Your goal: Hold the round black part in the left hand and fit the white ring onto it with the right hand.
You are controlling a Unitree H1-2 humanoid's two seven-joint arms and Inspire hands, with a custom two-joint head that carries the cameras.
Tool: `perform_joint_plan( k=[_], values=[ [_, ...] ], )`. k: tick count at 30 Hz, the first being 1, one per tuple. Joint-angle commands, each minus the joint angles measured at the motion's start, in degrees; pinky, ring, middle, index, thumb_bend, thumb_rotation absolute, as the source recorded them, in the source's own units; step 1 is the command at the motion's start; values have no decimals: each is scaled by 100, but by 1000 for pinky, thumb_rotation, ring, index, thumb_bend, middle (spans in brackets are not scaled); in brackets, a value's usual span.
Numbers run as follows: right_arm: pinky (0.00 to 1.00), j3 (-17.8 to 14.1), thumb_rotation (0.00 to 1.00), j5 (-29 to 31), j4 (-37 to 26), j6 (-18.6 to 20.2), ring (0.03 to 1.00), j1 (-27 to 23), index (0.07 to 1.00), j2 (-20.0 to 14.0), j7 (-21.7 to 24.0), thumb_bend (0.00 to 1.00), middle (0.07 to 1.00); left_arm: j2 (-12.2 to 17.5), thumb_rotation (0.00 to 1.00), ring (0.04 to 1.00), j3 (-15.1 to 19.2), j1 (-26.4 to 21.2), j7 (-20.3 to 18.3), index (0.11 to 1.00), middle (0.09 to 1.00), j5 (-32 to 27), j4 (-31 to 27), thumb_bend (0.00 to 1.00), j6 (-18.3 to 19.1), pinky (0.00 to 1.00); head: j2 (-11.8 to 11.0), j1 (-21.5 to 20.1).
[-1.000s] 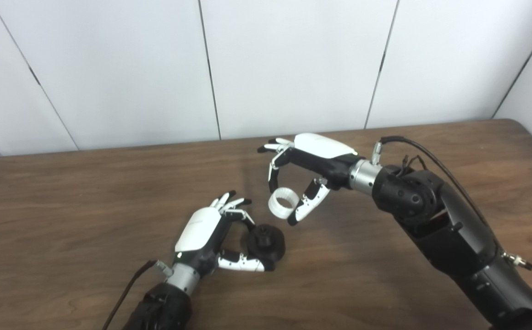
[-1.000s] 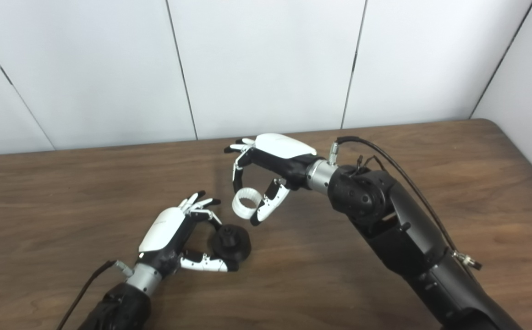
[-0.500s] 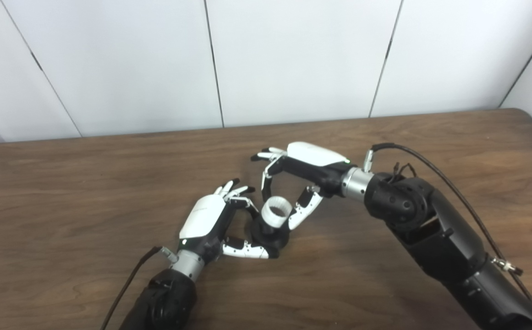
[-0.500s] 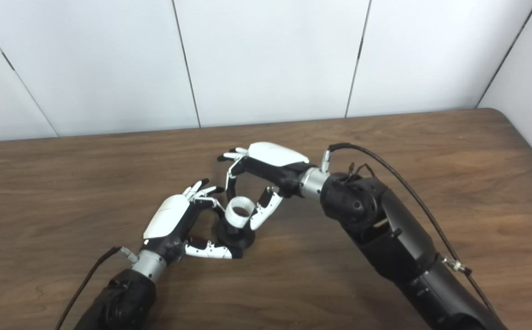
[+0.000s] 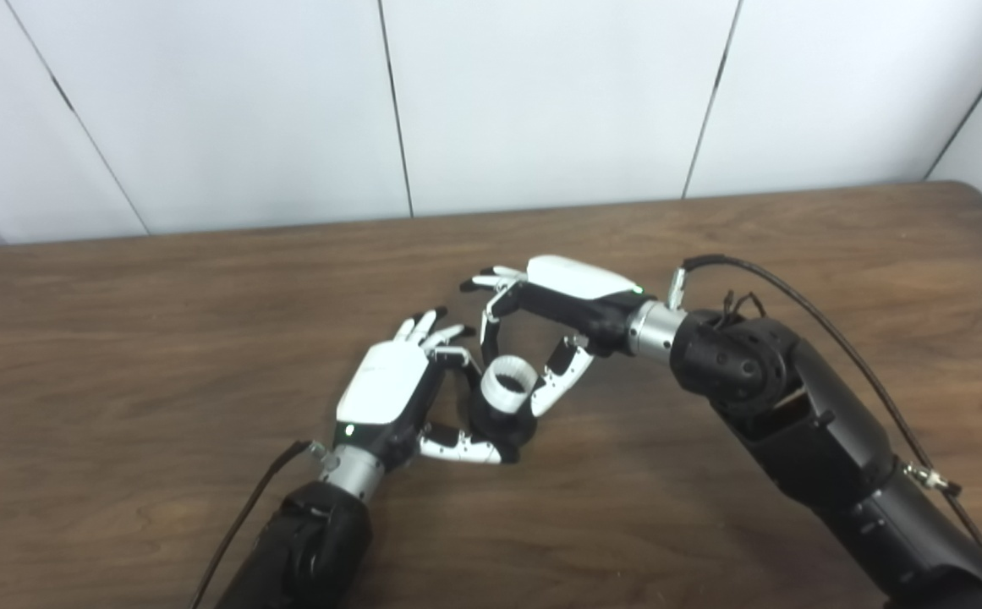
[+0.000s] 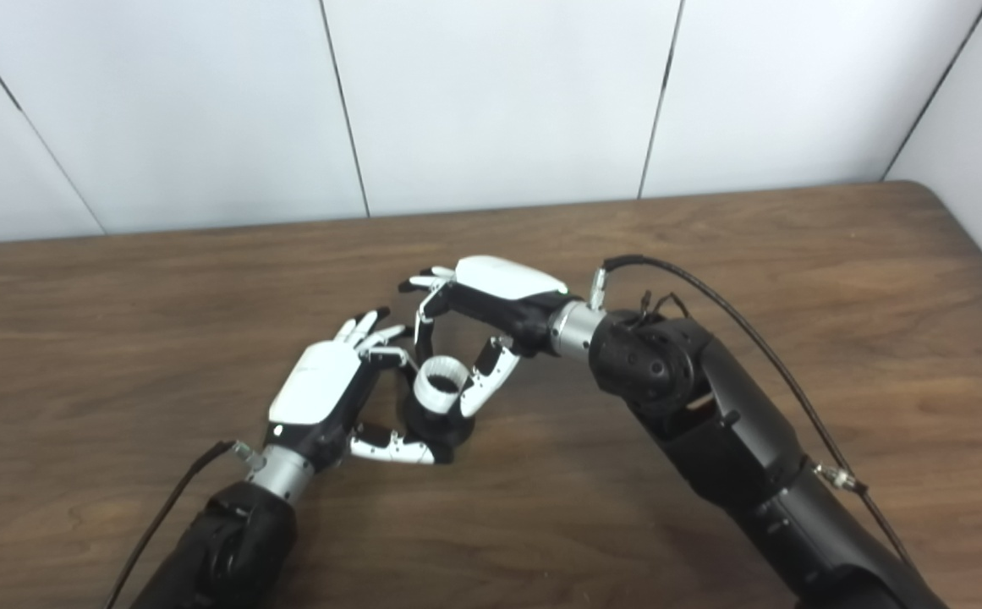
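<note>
The right hand [image 5: 541, 330] pinches a short white plastic ring [image 5: 507, 385] between thumb and fingertips, its open end facing up toward the cameras. The ring sits directly on top of a round black part [image 5: 518, 423], touching it; how far it is seated cannot be told. The left hand [image 5: 393, 402] grips that black part from the left side, thumb below it and fingers curled around its far edge. Both hands meet near the middle of a dark brown wood-grain bench [image 5: 118, 338], with white wall panels [image 5: 541, 93] behind.
</note>
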Motion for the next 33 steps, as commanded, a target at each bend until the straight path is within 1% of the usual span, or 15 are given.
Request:
perform_joint_plan(
  k=[1, 4, 7, 20, 33],
  values=[
    [952, -36, 129, 36, -178, -97, 1000, -166, 478, 46, -55, 520, 950, 79, 50, 997, -232, 115, -206, 478, 868, 256, 29, 522, -5, 1000, 5, 3],
    [944, -29, 129, 46, -186, -88, 1000, -157, 478, 68, -45, 520, 949, 129, 51, 999, -301, 126, -179, 478, 870, 400, -30, 522, -30, 1000, 35, 11],
    [940, -19, 129, 56, -189, -79, 1000, -162, 477, 80, -20, 519, 950, 143, 52, 1000, -327, 144, -231, 478, 876, 460, -110, 522, 17, 1000, 69, 18],
    [945, 9, 130, 58, -204, -118, 1000, -101, 477, 55, 20, 520, 953, 112, 51, 998, -355, 146, -208, 478, 868, 427, -132, 522, 71, 1000, 60, 41],
    [963, 31, 128, 73, -183, -14, 1000, -109, 478, 43, 127, 520, 961, 102, 52, 993, -364, 178, -242, 478, 867, 429, -205, 522, 119, 1000, 81, 65]
  ],
)
